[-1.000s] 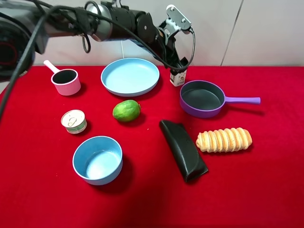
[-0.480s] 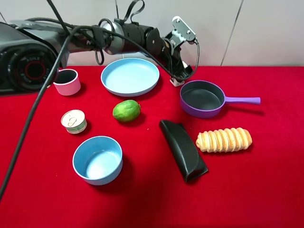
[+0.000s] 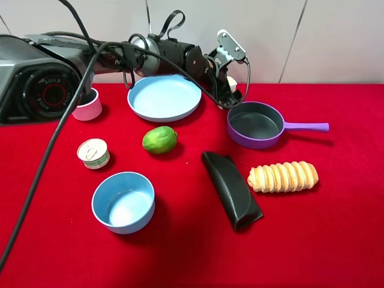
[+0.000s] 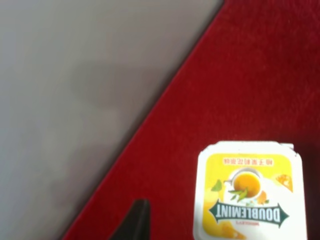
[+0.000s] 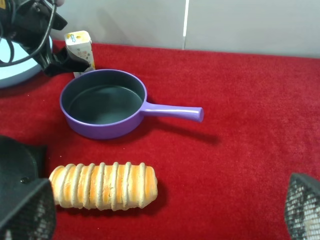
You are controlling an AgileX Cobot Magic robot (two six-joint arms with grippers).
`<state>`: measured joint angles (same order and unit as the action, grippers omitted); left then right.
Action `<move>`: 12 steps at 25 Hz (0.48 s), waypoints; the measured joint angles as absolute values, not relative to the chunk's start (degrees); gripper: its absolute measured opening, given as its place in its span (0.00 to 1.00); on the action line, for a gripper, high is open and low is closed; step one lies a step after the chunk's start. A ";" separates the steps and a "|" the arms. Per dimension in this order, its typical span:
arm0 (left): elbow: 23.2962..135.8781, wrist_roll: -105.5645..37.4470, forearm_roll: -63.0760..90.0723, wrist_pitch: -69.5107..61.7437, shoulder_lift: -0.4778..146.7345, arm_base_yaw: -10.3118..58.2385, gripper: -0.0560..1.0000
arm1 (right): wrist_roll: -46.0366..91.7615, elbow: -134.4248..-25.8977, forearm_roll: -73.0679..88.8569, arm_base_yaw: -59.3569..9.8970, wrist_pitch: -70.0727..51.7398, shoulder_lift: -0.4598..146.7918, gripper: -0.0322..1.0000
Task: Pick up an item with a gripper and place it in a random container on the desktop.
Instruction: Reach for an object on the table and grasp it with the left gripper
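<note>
Black left robot gripper (image 3: pixel 233 91), jaws wide apart, at the small white-and-yellow carton (image 5: pixel 80 45) standing near the red-clothed desktop's (image 3: pixel 336 234) back edge.

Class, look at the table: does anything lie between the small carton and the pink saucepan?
Yes. The light-blue plate lies on the red cloth between the carton and the pink saucepan. It is low, so a lifted carry would probably clear it.

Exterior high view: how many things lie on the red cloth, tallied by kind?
Pans: 2, pink saucepan, purple frying pan
Dishes: 2, blue plate, blue bowl
Foods: 2, green fruit, bread roll
Packages: 2, tin can, carton
Cases: 1, black case
Total: 9
</note>
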<state>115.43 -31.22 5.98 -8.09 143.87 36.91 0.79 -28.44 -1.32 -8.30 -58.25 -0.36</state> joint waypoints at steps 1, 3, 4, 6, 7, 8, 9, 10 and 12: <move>115.43 -31.22 5.98 -7.93 143.91 36.91 0.99 | 0.79 -28.44 -1.32 -8.30 -58.25 -0.36 0.70; 115.43 -31.22 5.98 -7.57 143.91 36.91 0.98 | 0.79 -28.44 -1.32 -8.30 -58.25 -0.36 0.70; 115.43 -31.22 5.98 -7.35 143.97 36.91 0.98 | 0.79 -28.44 -1.32 -8.30 -58.25 -0.36 0.70; 115.43 -31.22 5.98 -6.66 144.21 36.91 0.98 | 0.79 -28.44 -1.32 -8.30 -58.25 -0.36 0.70; 115.43 -31.22 5.98 -6.51 144.35 36.91 0.97 | 0.79 -28.44 -1.32 -8.30 -58.25 -0.36 0.70; 115.43 -31.22 5.98 -6.23 144.52 36.91 0.97 | 0.79 -28.44 -1.32 -8.30 -58.25 -0.36 0.70; 115.43 -31.22 5.98 -6.23 144.64 36.91 0.97 | 0.79 -28.44 -1.32 -8.30 -58.25 -0.36 0.70; 115.43 -31.22 5.98 -6.23 144.71 36.91 0.97 | 0.79 -28.44 -1.32 -8.30 -58.25 -0.36 0.70; 115.43 -31.22 5.98 -6.10 144.79 36.91 0.96 | 0.79 -28.44 -1.32 -8.30 -58.25 -0.36 0.70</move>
